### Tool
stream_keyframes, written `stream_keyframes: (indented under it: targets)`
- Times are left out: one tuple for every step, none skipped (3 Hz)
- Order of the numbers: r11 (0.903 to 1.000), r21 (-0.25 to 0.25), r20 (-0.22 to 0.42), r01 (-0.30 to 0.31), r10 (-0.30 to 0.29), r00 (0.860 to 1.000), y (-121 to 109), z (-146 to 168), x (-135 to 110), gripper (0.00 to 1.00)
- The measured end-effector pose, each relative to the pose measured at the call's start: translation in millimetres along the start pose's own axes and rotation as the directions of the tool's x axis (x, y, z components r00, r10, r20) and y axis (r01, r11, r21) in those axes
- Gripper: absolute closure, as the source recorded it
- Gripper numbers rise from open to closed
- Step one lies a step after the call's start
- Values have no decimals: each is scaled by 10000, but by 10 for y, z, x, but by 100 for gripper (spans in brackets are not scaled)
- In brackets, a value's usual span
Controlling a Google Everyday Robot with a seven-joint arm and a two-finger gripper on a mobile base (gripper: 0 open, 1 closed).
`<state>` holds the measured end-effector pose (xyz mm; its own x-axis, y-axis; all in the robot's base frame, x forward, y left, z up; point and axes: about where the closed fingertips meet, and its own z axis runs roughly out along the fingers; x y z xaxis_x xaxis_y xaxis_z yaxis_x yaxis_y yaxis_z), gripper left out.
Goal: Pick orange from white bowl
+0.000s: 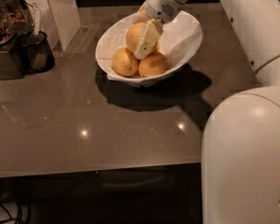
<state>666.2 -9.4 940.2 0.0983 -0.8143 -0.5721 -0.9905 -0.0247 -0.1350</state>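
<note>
The white bowl (183, 34) stands on the dark tabletop at the back centre. It holds three yellow-orange fruits. The orange (132, 35) is the largest and lies on top of the other two, toward the bowl's left-back. Two smaller fruits lie below it, one at the left (124, 62) and one at the right (153, 65). My gripper (145, 42) reaches down into the bowl from the upper right and sits against the orange's right side, covering part of it.
A dark cup (38, 54) and a jar of brown food (1, 17) stand at the far left, with a white box (61, 8) behind them. My white arm (252, 27) and body (247, 162) fill the right side. The table's front edge (93, 171) runs across the bottom.
</note>
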Motion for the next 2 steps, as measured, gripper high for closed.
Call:
stream_keyframes:
  targets:
    - [10000,0,0,0,0,10000,0,0,0,42]
    - [10000,0,0,0,0,10000,0,0,0,65]
